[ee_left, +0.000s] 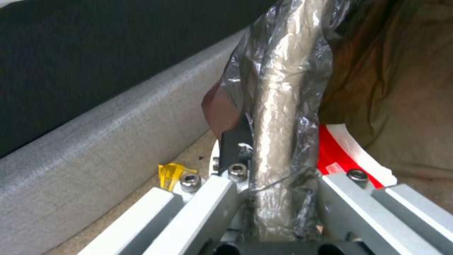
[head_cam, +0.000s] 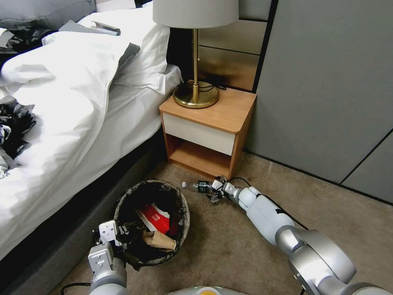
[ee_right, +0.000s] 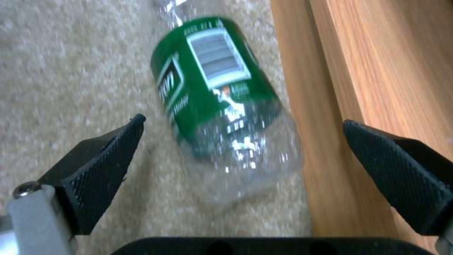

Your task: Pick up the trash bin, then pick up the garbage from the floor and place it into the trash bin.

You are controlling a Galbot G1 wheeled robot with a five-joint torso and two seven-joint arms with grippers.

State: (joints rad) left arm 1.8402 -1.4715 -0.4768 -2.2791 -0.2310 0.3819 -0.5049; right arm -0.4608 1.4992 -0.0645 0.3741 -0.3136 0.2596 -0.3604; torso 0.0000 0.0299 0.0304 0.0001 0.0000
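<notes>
Dark-lined trash bin (head_cam: 152, 221) at lower centre-left of the head view, holding red-and-white wrappers (head_cam: 155, 217) and brown paper (head_cam: 160, 241); left gripper (head_cam: 118, 237) clamped on its near rim. Right of it, right gripper (head_cam: 216, 191) at the clear bottle (head_cam: 199, 187) by the nightstand (head_cam: 208, 127). Left wrist: fingers (ee_left: 233, 141) pinching the bagged rim (ee_left: 278, 106). Right wrist: fingers (ee_right: 101, 170) spread around the bottle (ee_right: 222, 106), probably not touching.

left gripper (head_cam: 123, 237): low, near the robot, fingers clamped together.
right gripper (head_cam: 215, 191): arm stretched forward, fingers spread wide.
</notes>
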